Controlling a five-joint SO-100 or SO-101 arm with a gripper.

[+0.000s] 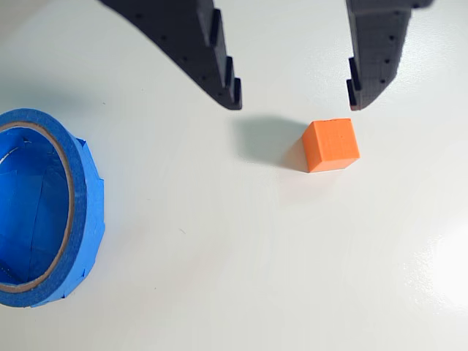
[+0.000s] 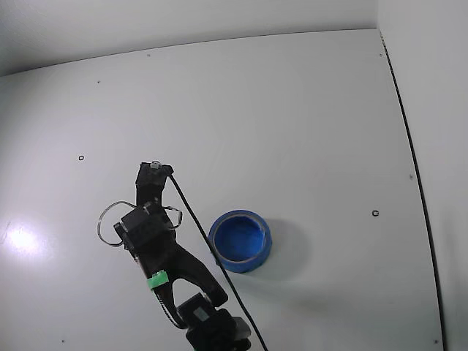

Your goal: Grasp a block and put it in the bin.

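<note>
In the wrist view the block (image 1: pixel 332 145), a small orange-red cube, rests on the white table just below my gripper (image 1: pixel 294 102). The gripper is open; its two black fingers hang above the cube with nothing between them, and the cube lies closer to the right finger (image 1: pixel 369 73). The bin (image 1: pixel 44 212), a round bright-blue container with a lighter rim, sits at the left edge of that view, well apart from the cube. From the fixed view the bin (image 2: pixel 240 241) stands right of the arm, the gripper (image 2: pixel 153 179) points up-frame, and the block is hidden.
The white table (image 2: pixel 292 117) stretches wide around the arm, with its right edge (image 2: pixel 409 161) running down the fixed view. A black cable (image 2: pixel 205 241) trails from the gripper past the bin's left side. Small dark marks dot the tabletop.
</note>
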